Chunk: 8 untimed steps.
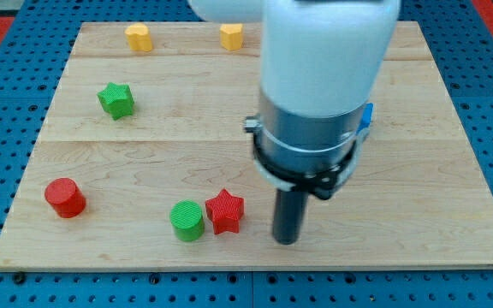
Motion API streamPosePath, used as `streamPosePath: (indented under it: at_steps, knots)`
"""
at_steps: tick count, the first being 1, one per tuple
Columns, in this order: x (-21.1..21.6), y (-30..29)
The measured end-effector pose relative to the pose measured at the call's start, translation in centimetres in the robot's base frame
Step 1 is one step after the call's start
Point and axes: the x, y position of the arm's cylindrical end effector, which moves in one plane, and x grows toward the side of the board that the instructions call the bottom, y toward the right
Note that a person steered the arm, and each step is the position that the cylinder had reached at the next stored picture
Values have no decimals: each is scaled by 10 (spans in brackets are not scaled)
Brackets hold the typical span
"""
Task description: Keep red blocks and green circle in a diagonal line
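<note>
A red cylinder [64, 198] stands near the board's left edge toward the view's bottom. A green circle block [187, 220] sits at bottom centre, touching or almost touching a red star [225, 211] just to its right. My tip [287, 240] rests on the board to the right of the red star, a short gap away from it and touching no block.
A green star [116, 100] lies at upper left. Two yellow blocks [139, 38] [231, 36] sit along the top edge. A blue block [367, 115] peeks out behind the arm's right side. The arm body [323, 77] hides the board's upper middle. The wooden board [418, 222] ends in blue pegboard.
</note>
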Motion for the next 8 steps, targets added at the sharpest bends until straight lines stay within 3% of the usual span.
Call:
streamPosePath:
  at_steps: [1,2,5,7,8]
  knots:
    - [-1,-68]
    - [-23,-73]
    - [-47,0]
    - [-92,-56]
    - [-92,-33]
